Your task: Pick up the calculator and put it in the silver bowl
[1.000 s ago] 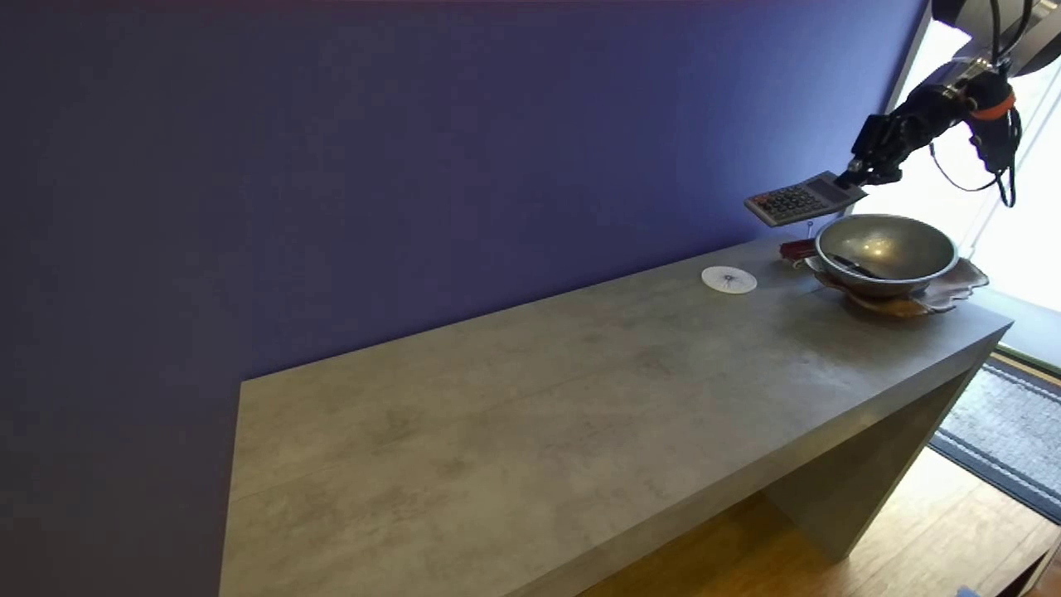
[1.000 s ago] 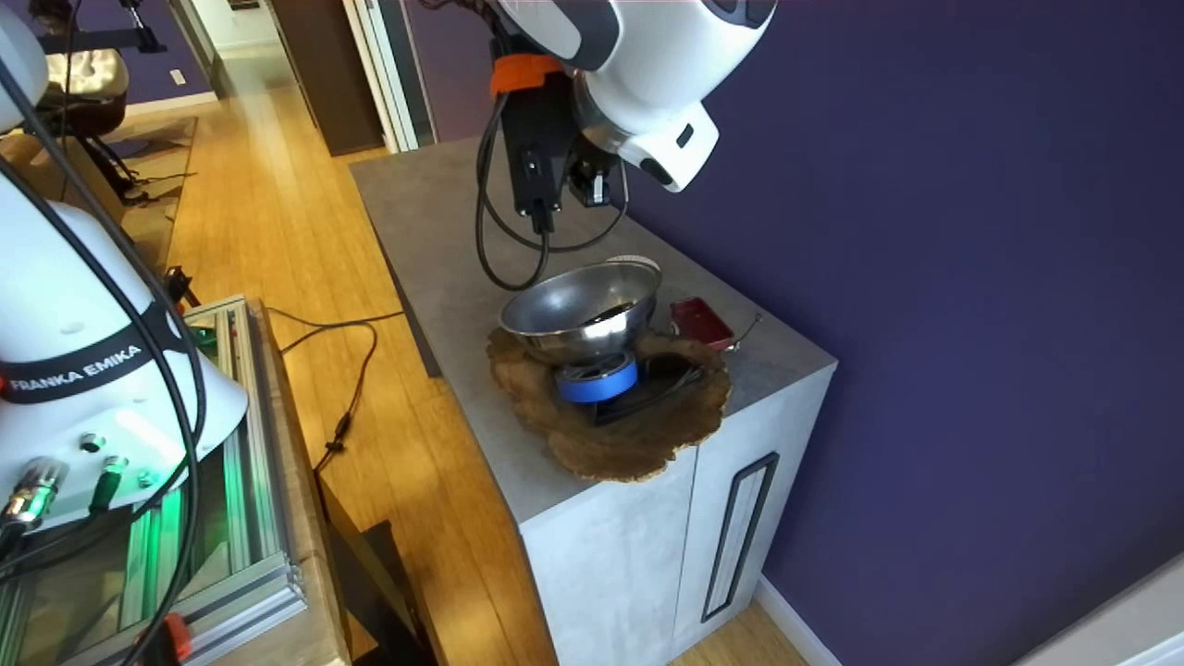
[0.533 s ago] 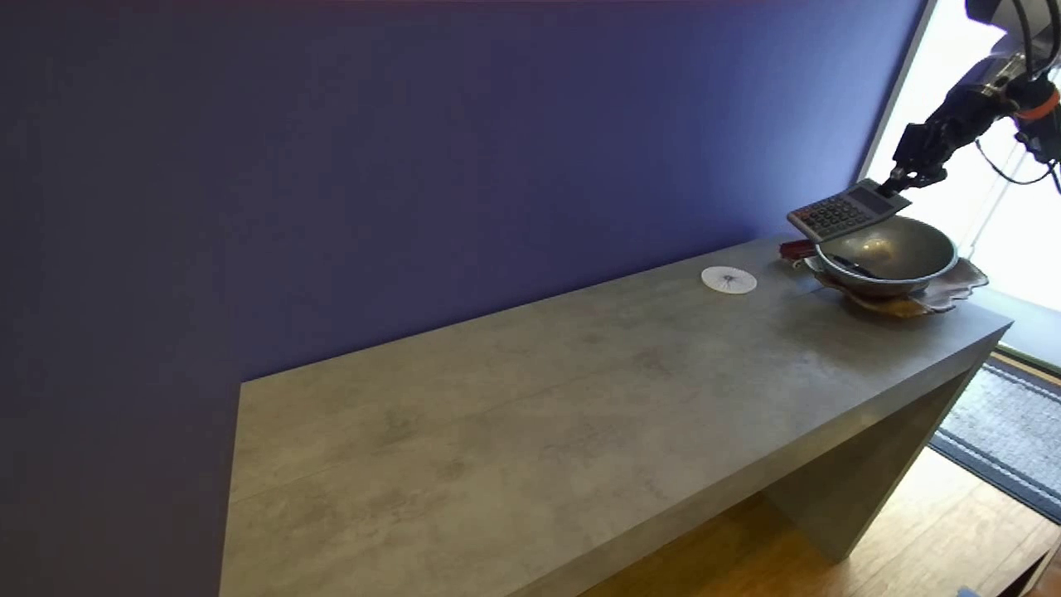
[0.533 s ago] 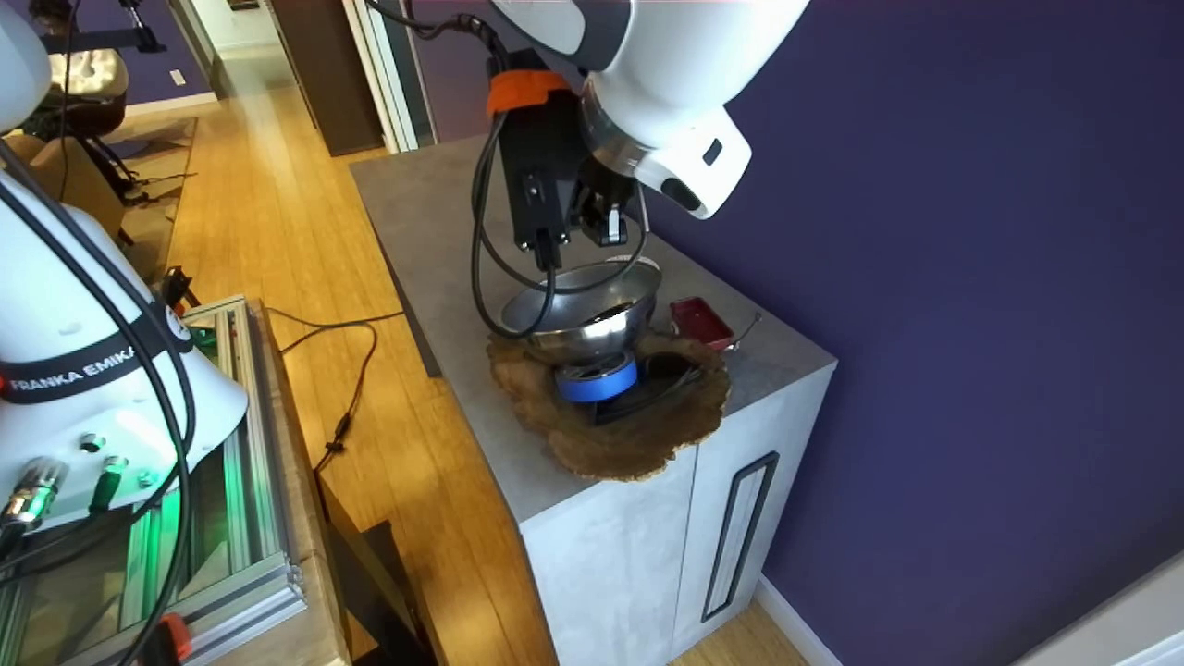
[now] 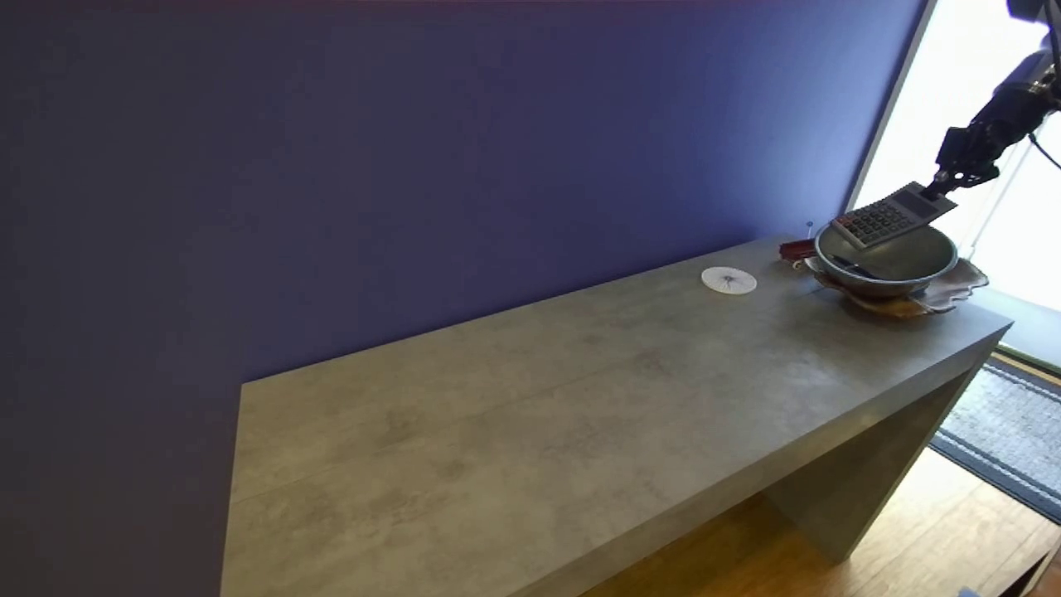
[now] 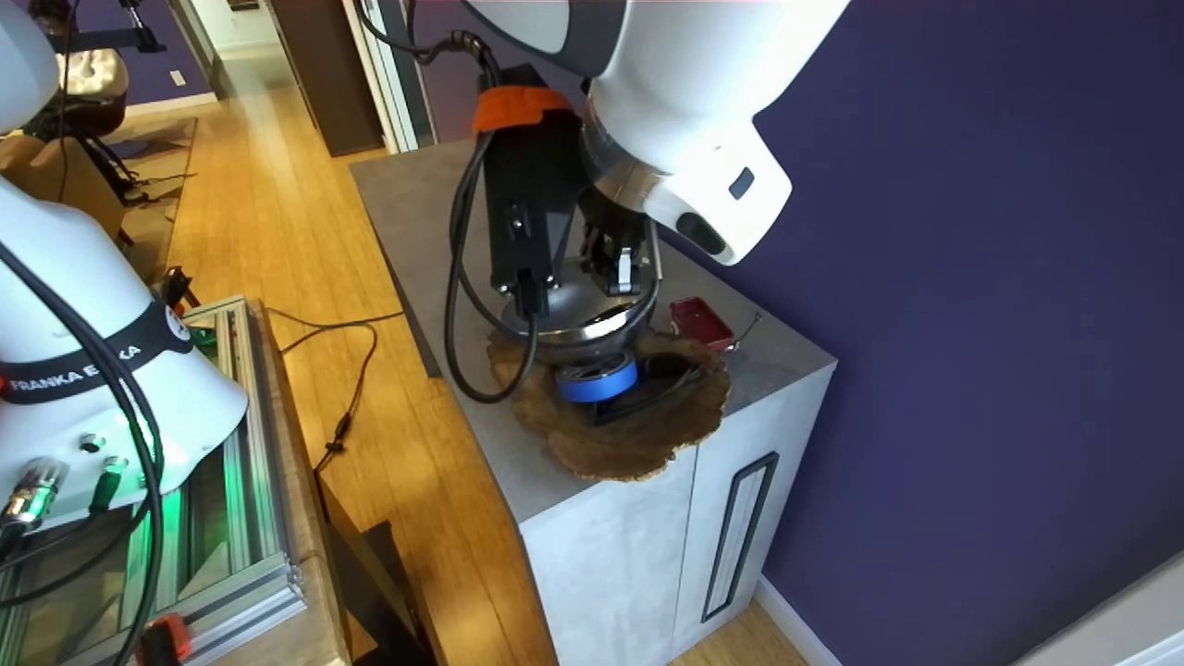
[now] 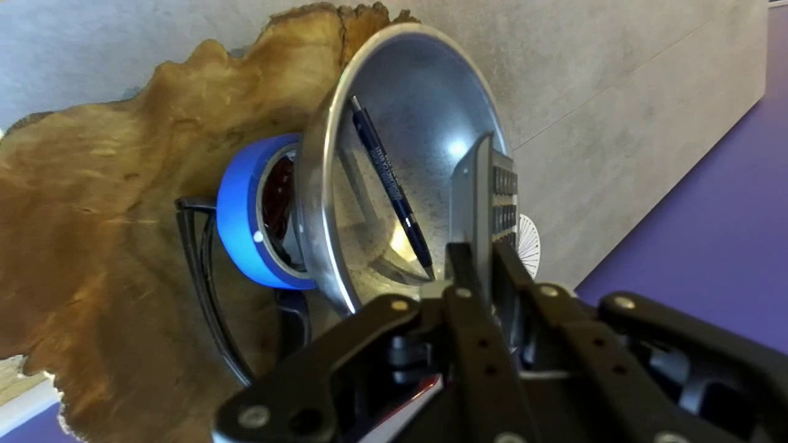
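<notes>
Hand (image 7: 484, 255) clamped on one end of calculator (image 5: 892, 216), held tilted over silver bowl (image 7: 425, 80). For clean placement, you should centre it over hollow, lower well inside rim beside pen (image 7: 391, 181), then release gently; bowl seems propped on blue tape roll (image 7: 243, 212), so bump could tip it.

The arm (image 5: 1034, 73) reaches in from the right in an exterior view, sloping down toward the left; the pincer (image 7: 483, 258) hangs at its low end, tilted rather than plumb, its two fingers (image 7: 469, 314) nearly parallel, drawn close together and clamped; in the wrist view they extend from the near edge toward the far side; in an exterior view a black housing (image 6: 525, 203) with an orange strap (image 6: 521, 107) sits beside the wrist (image 6: 615, 164) and trails a looped cable (image 6: 490, 399); the white base (image 6: 69, 416) stands well apart at the left, its dark band (image 6: 60, 377) lettered.
</notes>
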Robot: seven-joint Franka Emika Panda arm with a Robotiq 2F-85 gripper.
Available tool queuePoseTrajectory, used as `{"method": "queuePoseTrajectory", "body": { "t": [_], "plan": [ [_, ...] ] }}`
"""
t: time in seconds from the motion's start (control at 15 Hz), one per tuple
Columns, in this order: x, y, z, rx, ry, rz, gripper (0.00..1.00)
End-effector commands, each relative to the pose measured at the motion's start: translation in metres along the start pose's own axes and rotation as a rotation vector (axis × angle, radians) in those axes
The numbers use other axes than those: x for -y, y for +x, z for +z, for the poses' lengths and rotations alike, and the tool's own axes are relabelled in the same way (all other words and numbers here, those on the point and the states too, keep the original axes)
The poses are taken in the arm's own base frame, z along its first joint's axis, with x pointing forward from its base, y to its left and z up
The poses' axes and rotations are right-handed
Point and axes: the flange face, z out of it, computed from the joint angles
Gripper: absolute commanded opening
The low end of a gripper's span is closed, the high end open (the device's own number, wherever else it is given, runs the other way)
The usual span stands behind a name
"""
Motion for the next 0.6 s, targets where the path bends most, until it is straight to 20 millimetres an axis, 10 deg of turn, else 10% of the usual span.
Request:
{"method": "queuePoseTrajectory", "body": {
  "t": [0.0, 0.07, 0.13, 0.53],
  "plan": [
    [0.005, 0.010, 0.012, 0.041, -0.026, 0.014, 0.03],
    [0.005, 0.013, 0.017, 0.044, -0.029, 0.020, 0.03],
    [0.005, 0.016, 0.020, 0.045, -0.038, 0.032, 0.37],
    [0.007, 0.019, 0.001, 0.001, -0.040, 0.068, 0.72]
  ]
}}
